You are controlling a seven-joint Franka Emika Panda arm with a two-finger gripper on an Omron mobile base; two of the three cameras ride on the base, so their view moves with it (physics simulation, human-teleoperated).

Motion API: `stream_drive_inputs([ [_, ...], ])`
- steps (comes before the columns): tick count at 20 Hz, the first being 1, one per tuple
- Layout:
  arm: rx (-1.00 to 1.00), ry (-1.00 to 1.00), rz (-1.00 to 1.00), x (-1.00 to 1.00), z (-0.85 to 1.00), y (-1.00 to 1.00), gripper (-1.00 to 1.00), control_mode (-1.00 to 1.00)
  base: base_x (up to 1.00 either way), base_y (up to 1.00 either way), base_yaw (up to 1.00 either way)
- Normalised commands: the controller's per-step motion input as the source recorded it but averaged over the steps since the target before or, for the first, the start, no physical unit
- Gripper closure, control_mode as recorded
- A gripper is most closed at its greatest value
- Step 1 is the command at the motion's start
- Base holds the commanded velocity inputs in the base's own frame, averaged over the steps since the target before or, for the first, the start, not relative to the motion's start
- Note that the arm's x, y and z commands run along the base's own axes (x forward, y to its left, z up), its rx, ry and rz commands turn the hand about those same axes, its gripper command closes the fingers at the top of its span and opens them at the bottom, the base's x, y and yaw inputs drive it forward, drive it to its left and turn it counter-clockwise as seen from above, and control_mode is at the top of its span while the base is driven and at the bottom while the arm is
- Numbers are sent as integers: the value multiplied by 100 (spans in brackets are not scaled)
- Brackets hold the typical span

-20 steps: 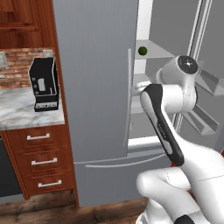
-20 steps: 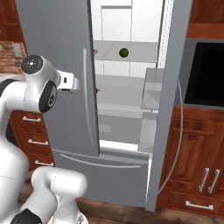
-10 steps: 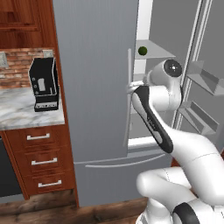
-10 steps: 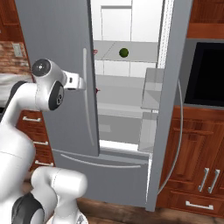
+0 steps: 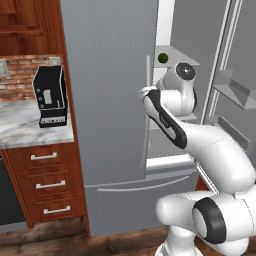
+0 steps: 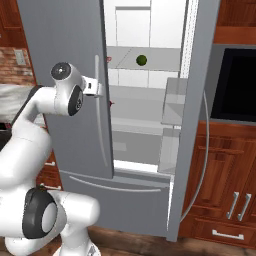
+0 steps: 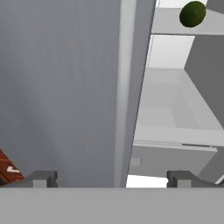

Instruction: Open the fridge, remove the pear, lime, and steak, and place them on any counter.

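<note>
The grey fridge (image 5: 107, 100) has its left door shut and its right door (image 6: 195, 100) swung open, showing white shelves. The lime (image 5: 162, 58) (image 6: 141, 60) (image 7: 192, 13), a dark green ball, sits on an upper shelf. My gripper (image 5: 145, 92) (image 6: 102, 89) (image 7: 111, 179) is open at the shut left door's inner edge, its fingertips wide apart on either side of that door's long handle (image 7: 124, 87). A small red speck (image 6: 111, 103) peeks past the door edge on a lower shelf; I cannot tell what it is. Pear and steak are otherwise hidden.
The marble counter (image 5: 25, 130) lies left of the fridge over wood drawers (image 5: 45, 185), with a black coffee machine (image 5: 50, 95) on it. A black oven front (image 6: 235, 85) and wood cabinets (image 6: 225, 200) stand right of the open door.
The arm has moved the hand forward, toward the shut left door's handle. The jaws stayed wide open; the lime has not moved.
</note>
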Motion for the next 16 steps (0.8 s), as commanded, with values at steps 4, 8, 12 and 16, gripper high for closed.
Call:
stream_drive_inputs([
  [4,0,0,-2,66,-14,0,-100,-100,0,0,0],
  [8,0,0,-2,60,-20,0,-100,-100,0,0,0],
  [12,0,0,-2,59,-22,0,-100,-100,0,0,0],
  [16,0,0,-2,51,-17,0,-100,-100,0,0,0],
])
